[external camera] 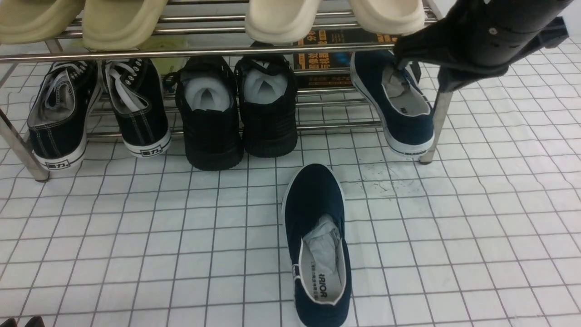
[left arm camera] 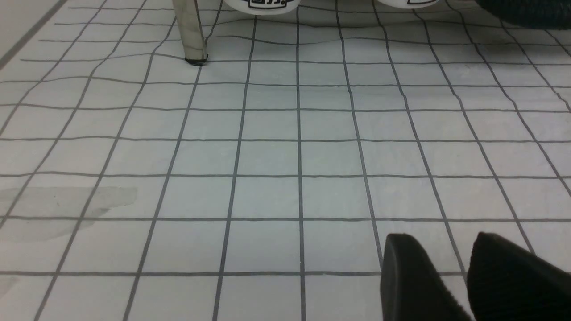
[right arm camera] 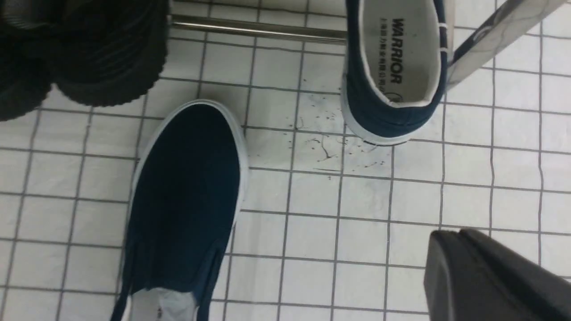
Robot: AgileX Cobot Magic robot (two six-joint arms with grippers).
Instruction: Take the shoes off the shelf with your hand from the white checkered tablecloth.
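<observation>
One navy slip-on shoe (external camera: 317, 236) (right arm camera: 187, 196) lies on the white checkered tablecloth (external camera: 136, 236) in front of the shelf (external camera: 181, 51), heel towards me. The second navy shoe (external camera: 401, 106) (right arm camera: 392, 67) leans on the shelf's lower bars at the right end, beside the right leg. My right gripper (external camera: 398, 56) (right arm camera: 450, 236) hangs above that shoe with its fingers pressed together and nothing between them. My left gripper (left arm camera: 441, 236) rests low over the cloth at the front left, its fingers (left arm camera: 401, 267) apart and empty.
Black lace-up sneakers (external camera: 97, 109) and all-black shoes (external camera: 238, 109) fill the lower tier's left and middle. Cream slippers (external camera: 281, 18) sit on the upper tier. The shelf's right leg (external camera: 435, 127) stands next to the navy shoe. Dark specks (external camera: 386, 181) mark the cloth.
</observation>
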